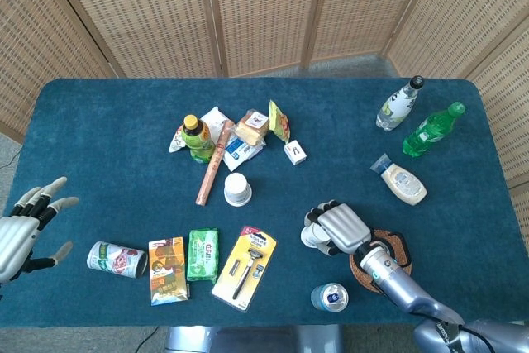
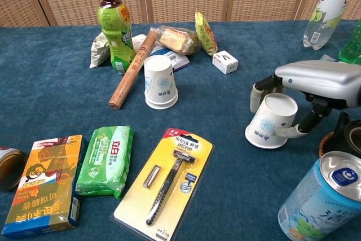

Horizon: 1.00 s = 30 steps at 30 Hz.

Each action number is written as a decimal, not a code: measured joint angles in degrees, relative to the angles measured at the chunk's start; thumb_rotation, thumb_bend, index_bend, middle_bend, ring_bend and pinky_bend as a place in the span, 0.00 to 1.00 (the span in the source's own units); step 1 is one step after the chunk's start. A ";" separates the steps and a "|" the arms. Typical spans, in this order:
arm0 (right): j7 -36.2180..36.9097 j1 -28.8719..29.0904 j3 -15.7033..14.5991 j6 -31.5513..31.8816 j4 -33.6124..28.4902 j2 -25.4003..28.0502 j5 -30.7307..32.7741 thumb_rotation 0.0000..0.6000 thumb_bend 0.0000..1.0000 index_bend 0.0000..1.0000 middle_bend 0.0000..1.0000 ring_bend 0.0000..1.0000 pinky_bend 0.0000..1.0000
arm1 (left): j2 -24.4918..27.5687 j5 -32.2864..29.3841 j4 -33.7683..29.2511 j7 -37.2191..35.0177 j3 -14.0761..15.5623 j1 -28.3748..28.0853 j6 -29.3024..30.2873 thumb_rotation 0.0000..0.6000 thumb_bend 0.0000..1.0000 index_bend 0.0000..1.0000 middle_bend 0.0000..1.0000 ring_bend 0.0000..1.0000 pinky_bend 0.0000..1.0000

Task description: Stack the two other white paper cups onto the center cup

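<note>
An upside-down white paper cup (image 1: 237, 189) (image 2: 160, 82) stands at the middle of the blue table. A second white cup (image 2: 269, 120) (image 1: 310, 238), also bottom up and tilted a little, is at the front right. My right hand (image 1: 340, 227) (image 2: 316, 82) grips it, with fingers curled round its far side and the thumb on its near side. My left hand (image 1: 25, 227) hovers open with spread fingers over the table's left end, holding nothing; it shows in the head view only. A third cup is nested with the center one.
A razor pack (image 2: 172, 176) lies in front of the cups. A blue can (image 2: 327, 201) and a wicker coaster (image 1: 393, 247) sit close to my right arm. A green tea bottle (image 2: 115, 26), a brown tube (image 2: 131, 71) and snacks crowd behind the center cup. Bottles (image 1: 399, 103) stand far right.
</note>
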 measured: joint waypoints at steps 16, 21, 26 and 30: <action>-6.08 4.69 7.27 -0.18 -10.41 5.30 3.53 1.00 0.32 0.38 0.41 0.29 0.31 | 0.69 1.30 0.01 -1.45 0.14 0.47 0.82 1.00 0.39 0.18 0.00 0.00 0.01; -10.06 8.52 11.43 -1.50 -13.76 6.68 7.50 1.00 0.32 0.37 0.41 0.29 0.31 | 0.78 1.67 0.07 -1.78 0.16 0.63 1.14 1.00 0.39 0.18 0.00 0.00 0.01; -13.73 12.36 13.76 -2.95 -15.55 6.58 12.46 1.00 0.32 0.37 0.41 0.29 0.32 | 0.86 1.81 0.14 -2.09 0.18 0.64 1.14 1.00 0.39 0.18 0.00 0.00 0.01; -16.93 16.28 15.22 -3.91 -16.20 5.15 17.45 1.00 0.35 0.37 0.40 0.29 0.33 | 0.92 1.78 0.32 -2.41 0.12 0.64 1.15 1.00 0.39 0.18 0.00 0.00 0.01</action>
